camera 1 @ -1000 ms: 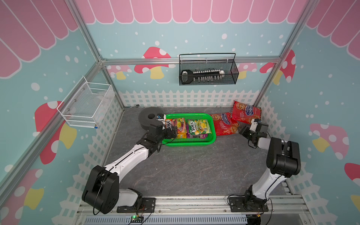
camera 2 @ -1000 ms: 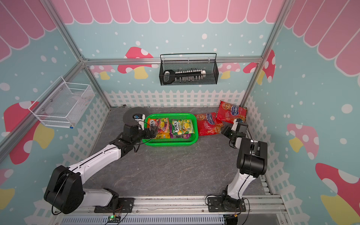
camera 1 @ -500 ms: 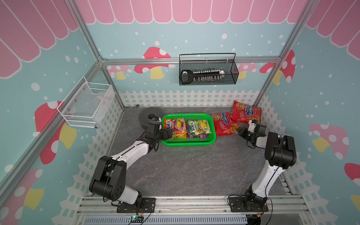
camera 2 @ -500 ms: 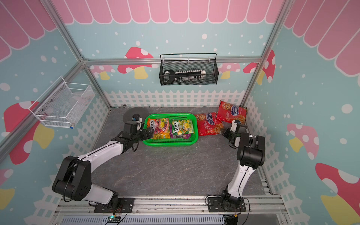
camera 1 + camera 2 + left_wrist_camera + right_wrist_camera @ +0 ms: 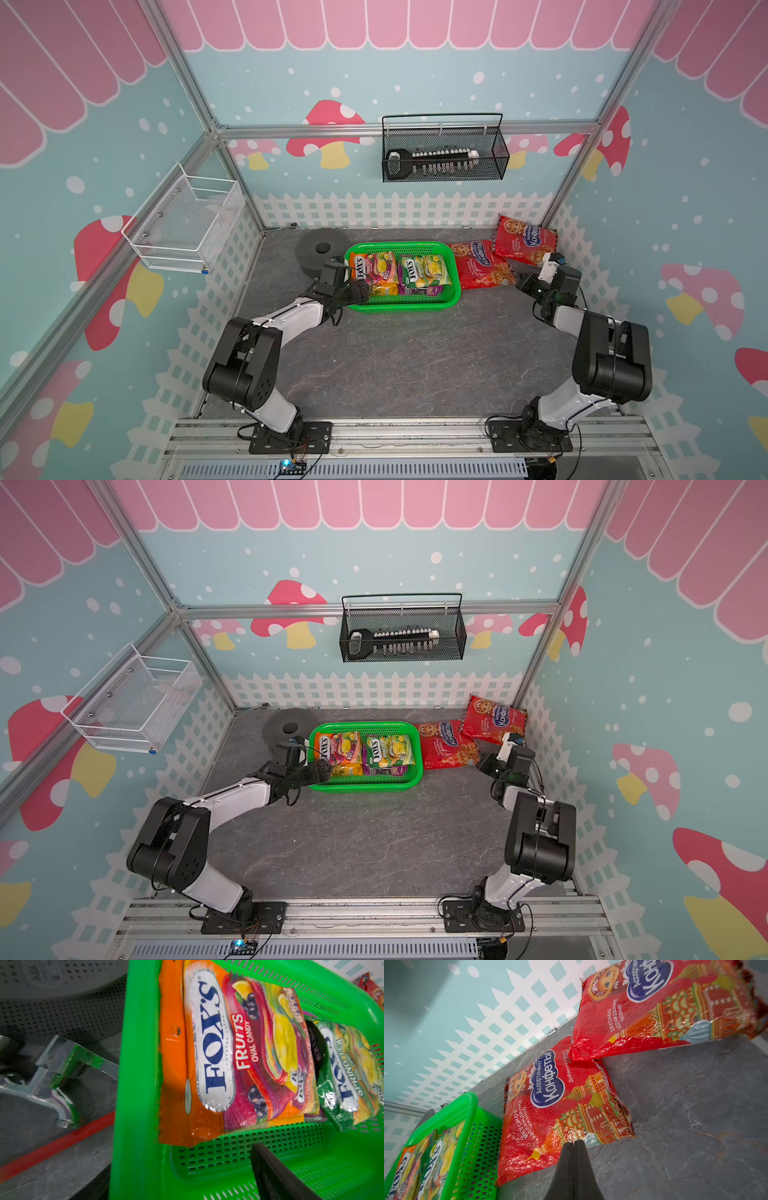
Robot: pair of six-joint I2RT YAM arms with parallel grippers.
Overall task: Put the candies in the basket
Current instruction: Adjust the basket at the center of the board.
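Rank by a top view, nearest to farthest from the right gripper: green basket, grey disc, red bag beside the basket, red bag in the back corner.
From the right gripper:
1. The red bag beside the basket, right at the fingers.
2. The corner red bag, just behind.
3. The green basket, mid-table.
4. The grey disc, beyond the basket.

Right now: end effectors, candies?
Left end effector open at green basket rim. Right end effector shut at near red bag's edge. Far red bag also outside.

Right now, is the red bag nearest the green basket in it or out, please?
Out: the red bag lies on the tabletop, outside the green basket.
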